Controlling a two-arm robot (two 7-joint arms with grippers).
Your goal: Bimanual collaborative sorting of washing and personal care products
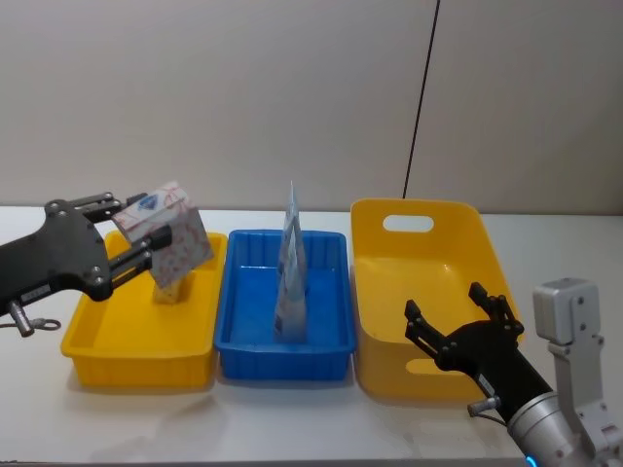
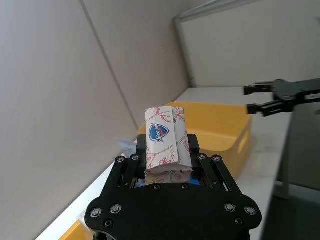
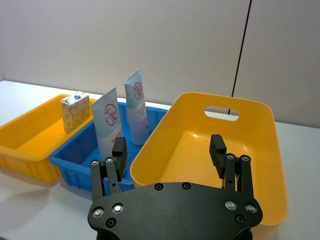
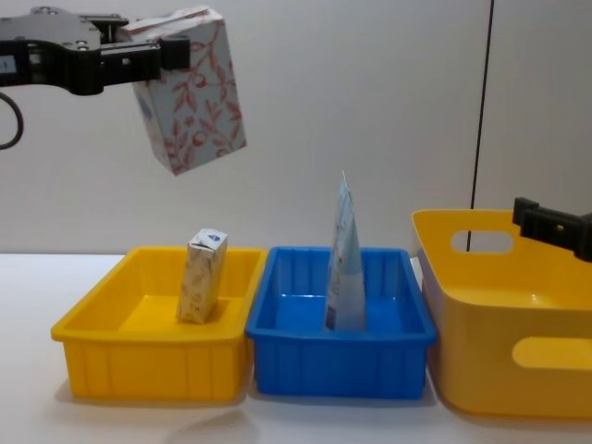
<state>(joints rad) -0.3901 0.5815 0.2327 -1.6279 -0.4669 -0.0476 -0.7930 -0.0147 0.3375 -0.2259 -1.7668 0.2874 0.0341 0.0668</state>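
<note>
Quick status on the sorting job. My left gripper (image 1: 146,216) is clamped on the white cardboard box with the red floral print (image 4: 191,92), holding it tilted and high in the air over the shallow yellow plastic tray (image 4: 139,356) on my left. So the box is in hand, well clear of everything, not set down yet.

My right gripper (image 1: 444,304) hangs with its fingers spread wide and nothing between them, just at the near edge of the big yellow handled bin (image 1: 375,282). From the right wrist camera the bin looks bare inside.

Sorted so far, as far as I can judge:
- a small beige carton (image 4: 202,277) stands upright in the yellow tray
- a pale tube-shaped pack with a red round logo (image 3: 109,127) and a pale blue tapering tube (image 3: 136,105) stand side by side in the blue plastic tray (image 4: 342,370) in the middle

I don't spot any loose products on the table, so I'd guess this box is the last piece. What's left is lowering it and letting go.
</note>
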